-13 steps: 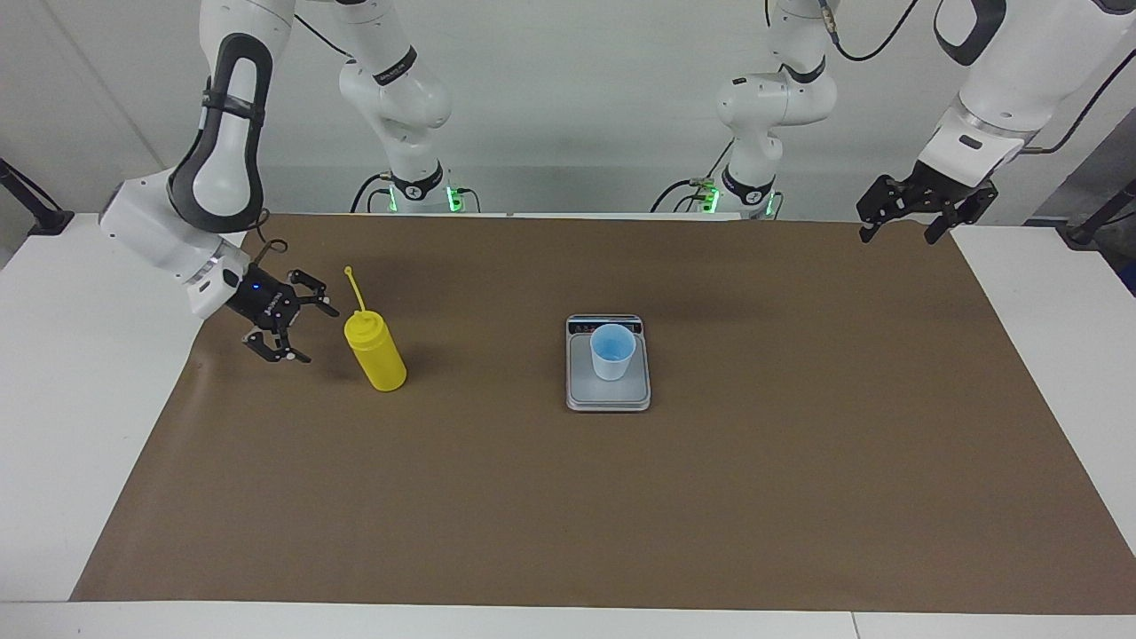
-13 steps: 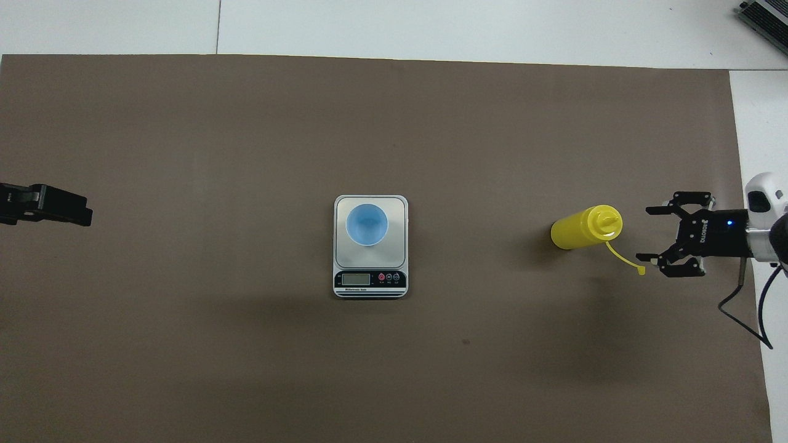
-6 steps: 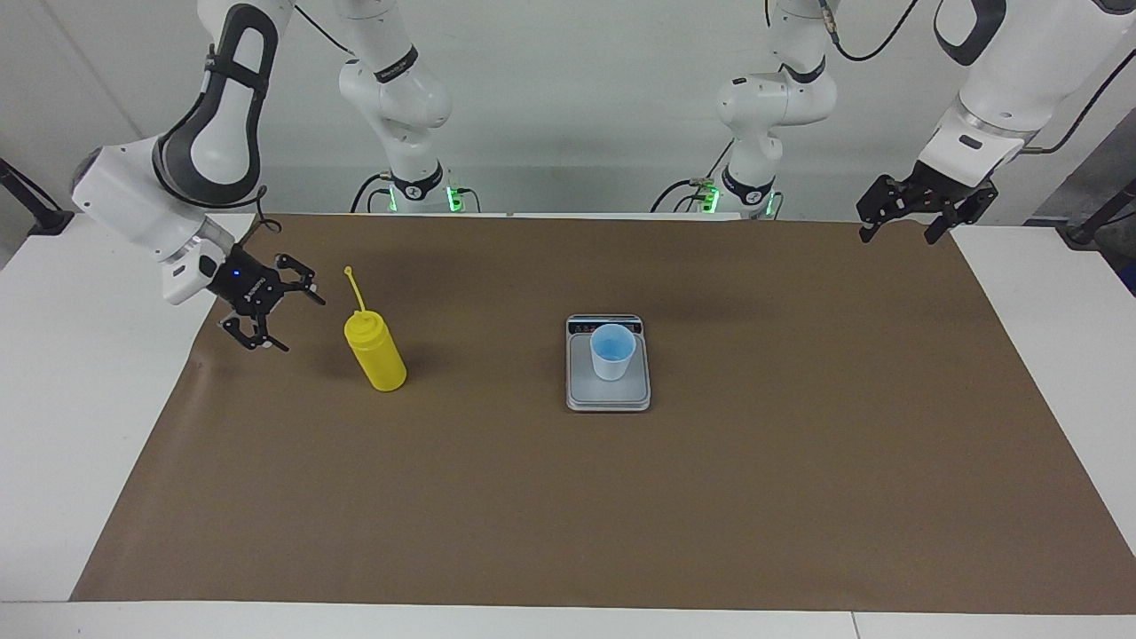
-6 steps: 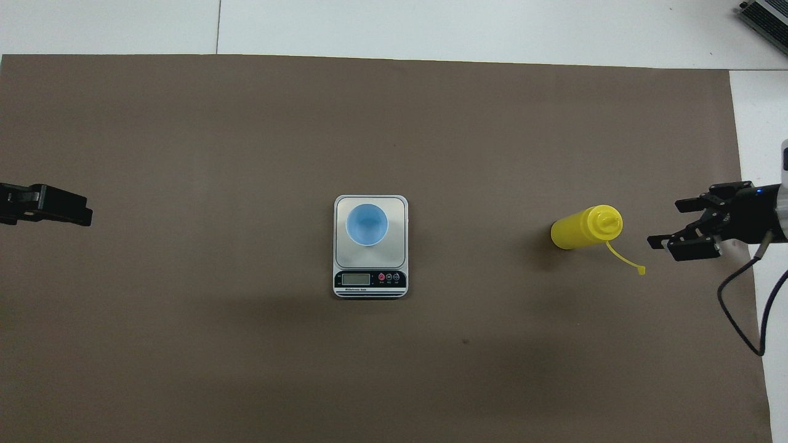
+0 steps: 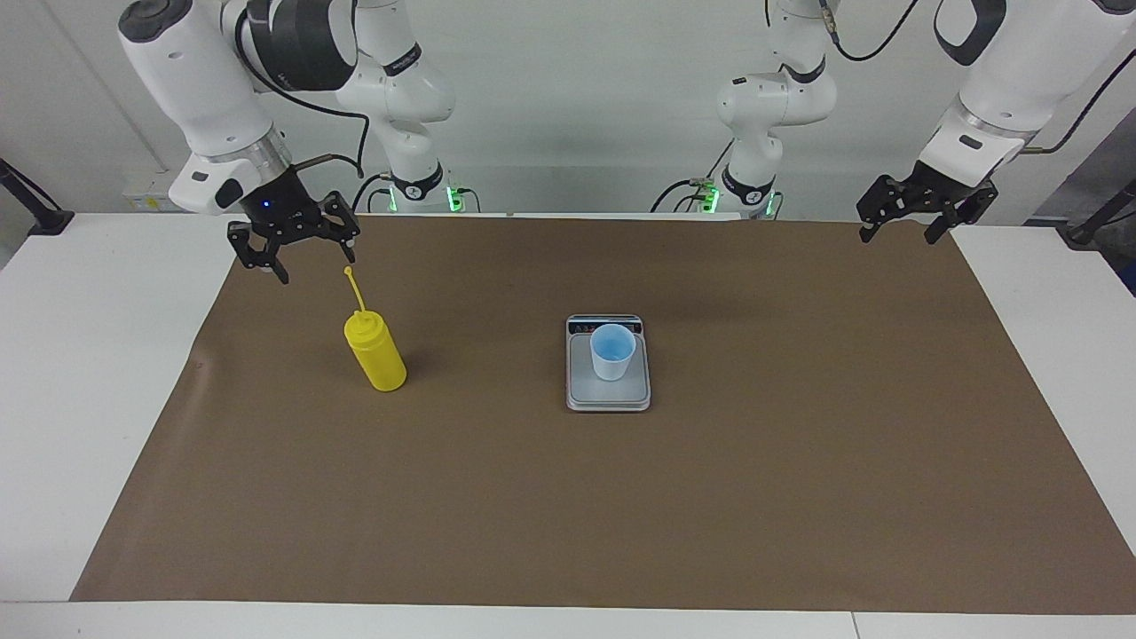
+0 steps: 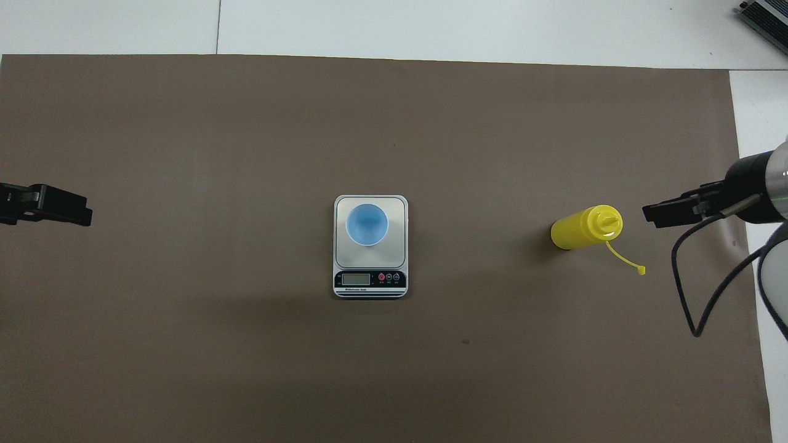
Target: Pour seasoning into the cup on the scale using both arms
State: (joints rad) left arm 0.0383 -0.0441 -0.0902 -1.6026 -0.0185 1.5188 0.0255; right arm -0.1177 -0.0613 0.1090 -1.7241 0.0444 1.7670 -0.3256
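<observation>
— Pincer check: right pincer (image 5: 297,251) hangs wide open and empty, up in the air over the mat's edge at the right arm's end, beside the yellow squeeze bottle (image 5: 376,353) but clear of it. Left pincer (image 5: 914,216)?

— Open too, holding nothing, waiting over the mat's side edge at the left arm's end. The bottle stands upright on the brown mat (image 5: 568,497), its cap strap (image 5: 353,288) sticking up toward the right pincer.

— And the target?

— Light blue cup (image 5: 612,351) sits on the kitchen scale (image 5: 608,395) mid-counter, well apart from the bottle.

— Risks?

— I'd say 2. The strap could snag a finger as the pincer comes down, tipping the bottle. And the cup is light; a nudge from the nozzle or squeezing too hard could knock it over or miss the rim.
</observation>
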